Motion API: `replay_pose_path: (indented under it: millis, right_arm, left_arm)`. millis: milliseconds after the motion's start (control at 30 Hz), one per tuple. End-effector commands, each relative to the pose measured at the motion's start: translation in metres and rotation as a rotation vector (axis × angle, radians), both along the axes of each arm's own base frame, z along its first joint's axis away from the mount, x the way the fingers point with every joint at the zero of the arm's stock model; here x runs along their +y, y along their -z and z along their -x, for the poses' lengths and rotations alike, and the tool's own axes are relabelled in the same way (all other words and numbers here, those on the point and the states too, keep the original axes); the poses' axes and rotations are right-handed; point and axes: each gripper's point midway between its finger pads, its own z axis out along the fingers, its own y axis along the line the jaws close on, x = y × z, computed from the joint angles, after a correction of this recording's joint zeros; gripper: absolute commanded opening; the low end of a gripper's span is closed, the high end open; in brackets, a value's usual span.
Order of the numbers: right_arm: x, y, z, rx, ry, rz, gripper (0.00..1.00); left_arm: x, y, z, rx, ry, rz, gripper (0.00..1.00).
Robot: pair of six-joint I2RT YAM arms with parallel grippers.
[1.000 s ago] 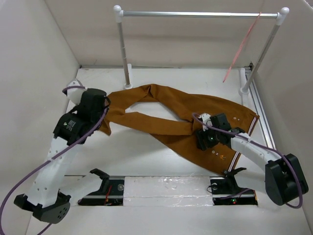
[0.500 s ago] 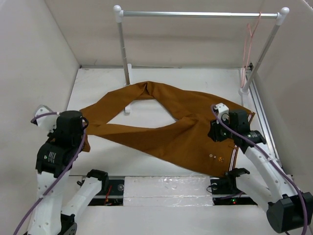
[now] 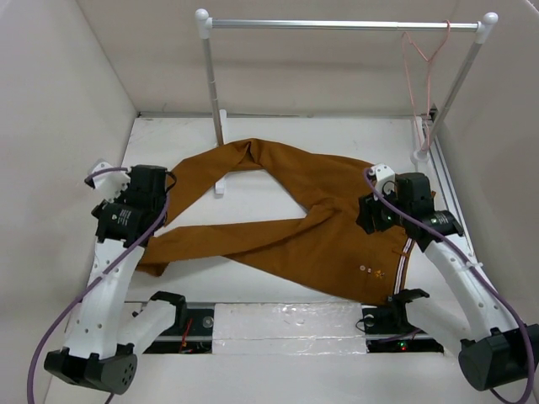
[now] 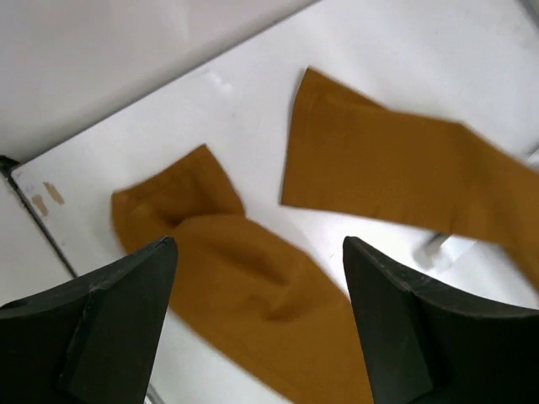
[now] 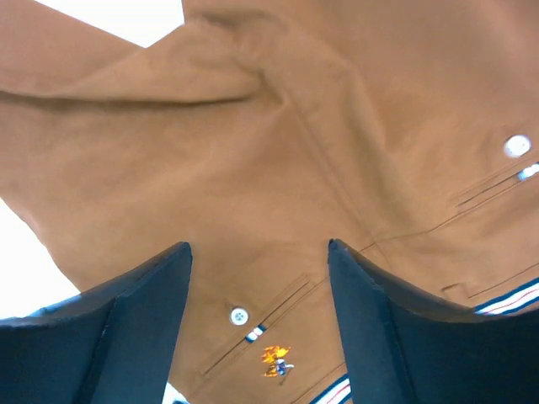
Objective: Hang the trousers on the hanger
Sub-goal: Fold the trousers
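**Now that both arms have let go, trousers [image 3: 312,227] just lie flat**

While the left jaws [image 4: 259,252] had a leg pinched a second ago, they're now wide open and empty, hovering over the leg ends at lower left of the top view. Same for the right jaws [image 5: 258,248], gaping over the buttoned seat. Trousers sprawl mid-worktop [image 3: 337,135]. The hanger [image 3: 428,84] hangs on the rail [image 3: 337,24], upper right. My guess is the spreading's not done and the upper leg end's next.

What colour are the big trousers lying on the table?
Rust-brown. The trousers show best in the top external view.
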Motion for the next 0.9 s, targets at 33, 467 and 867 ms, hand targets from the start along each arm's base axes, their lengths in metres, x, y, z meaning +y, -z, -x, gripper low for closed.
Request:
replay_pose_path:
  millis: [33, 467, 867]
  right_arm:
    - [0.008, -0.03, -0.012, -0.088, -0.03, -0.027, 0.39]
    - [0.021, -0.014, -0.013, -0.1, -0.127, -0.054, 0.05]
    - [0.008, 0.0, -0.019, -0.079, -0.052, -0.002, 0.48]
  left_arm:
    - [-0.002, -0.033, -0.055, -0.098, -0.006, -0.028, 0.77]
    - [0.038, 0.11, -0.133, -0.019, -0.112, 0.465, 0.65]
    - [0.022, 0.219, -0.105, 0.291, -0.104, 0.548, 0.64]
